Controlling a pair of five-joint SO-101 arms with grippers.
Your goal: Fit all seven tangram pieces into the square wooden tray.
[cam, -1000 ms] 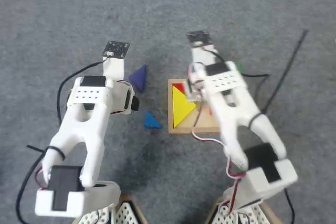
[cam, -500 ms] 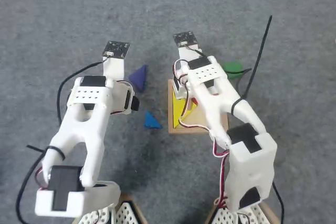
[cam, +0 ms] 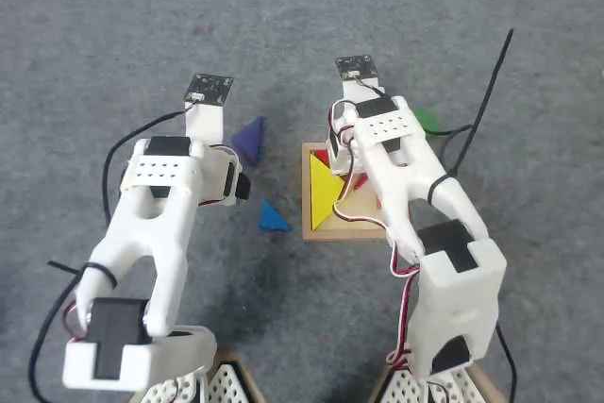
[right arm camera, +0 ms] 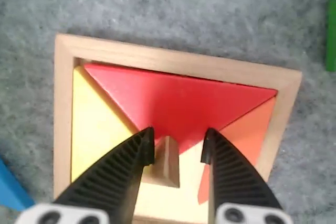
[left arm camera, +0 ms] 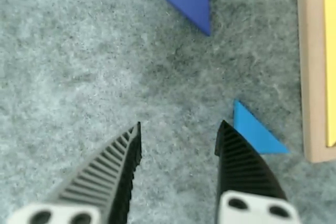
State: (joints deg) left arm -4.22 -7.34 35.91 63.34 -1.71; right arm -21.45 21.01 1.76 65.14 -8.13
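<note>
over the tray (right arm camera: 173,62), right pincer (right arm camera: 178,135) apart, left pincer (left arm camera: 180,125) apart by small blue triangle (left arm camera: 254,130), green piece (cam: 427,121) near

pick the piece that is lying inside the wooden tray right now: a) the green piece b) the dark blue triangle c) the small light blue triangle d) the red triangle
d, the red triangle lies inside the rim of the tray beside the yellow triangle, while the dark blue triangle, the light blue triangle and the green piece lie outside it on the carpet.
</note>
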